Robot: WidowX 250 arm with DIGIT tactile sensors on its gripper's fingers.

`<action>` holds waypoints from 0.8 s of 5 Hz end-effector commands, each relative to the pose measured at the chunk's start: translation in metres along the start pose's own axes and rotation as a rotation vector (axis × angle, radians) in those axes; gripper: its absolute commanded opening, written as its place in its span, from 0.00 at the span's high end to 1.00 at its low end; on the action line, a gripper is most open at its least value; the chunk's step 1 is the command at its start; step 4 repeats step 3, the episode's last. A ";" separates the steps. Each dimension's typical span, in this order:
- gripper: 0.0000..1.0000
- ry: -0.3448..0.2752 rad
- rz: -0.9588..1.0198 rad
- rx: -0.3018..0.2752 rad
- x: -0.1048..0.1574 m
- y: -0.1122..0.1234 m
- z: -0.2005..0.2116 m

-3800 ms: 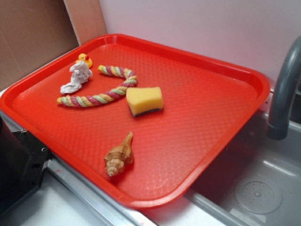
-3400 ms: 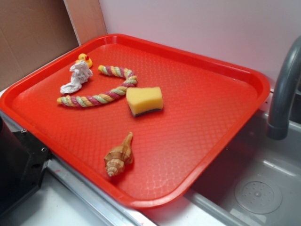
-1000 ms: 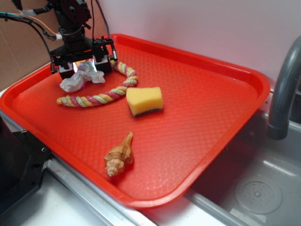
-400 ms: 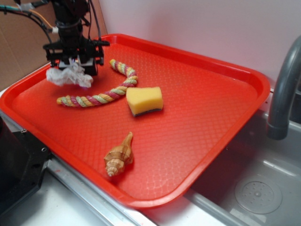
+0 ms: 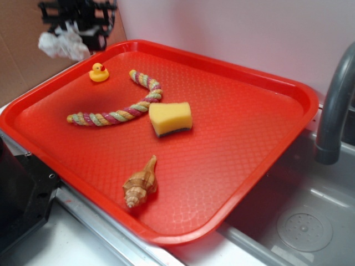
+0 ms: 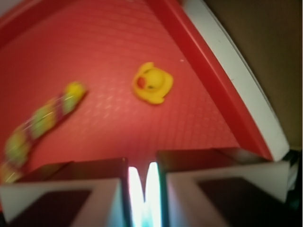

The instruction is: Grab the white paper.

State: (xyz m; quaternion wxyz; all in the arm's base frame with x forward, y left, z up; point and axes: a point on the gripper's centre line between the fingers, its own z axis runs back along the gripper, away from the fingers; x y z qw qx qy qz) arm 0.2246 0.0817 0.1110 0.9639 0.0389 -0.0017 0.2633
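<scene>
My gripper (image 5: 75, 27) is raised high over the tray's far left corner, shut on the white paper (image 5: 62, 45), a crumpled wad hanging below the fingers. In the wrist view the two fingers stand close together with a bright white strip of the white paper (image 6: 142, 194) pinched between them; my gripper (image 6: 142, 170) looks down on the tray. The paper hangs clear of the tray surface.
On the red tray (image 5: 238, 138) lie a yellow rubber duck (image 5: 99, 72), a pastel twisted rope (image 5: 119, 111), a yellow sponge block (image 5: 170, 118) and a brown seashell (image 5: 141, 184). The duck (image 6: 152, 83) sits below the gripper. A grey faucet (image 5: 335, 105) and sink stand at right.
The gripper came down on the paper beside the duck, closed on it and lifted it up and to the left. The duck now stands uncovered.
</scene>
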 end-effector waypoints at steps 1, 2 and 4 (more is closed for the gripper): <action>1.00 -0.036 -0.329 -0.065 -0.042 -0.029 0.079; 1.00 -0.037 -0.394 -0.128 -0.071 -0.036 0.092; 1.00 -0.037 -0.410 -0.121 -0.096 -0.037 0.094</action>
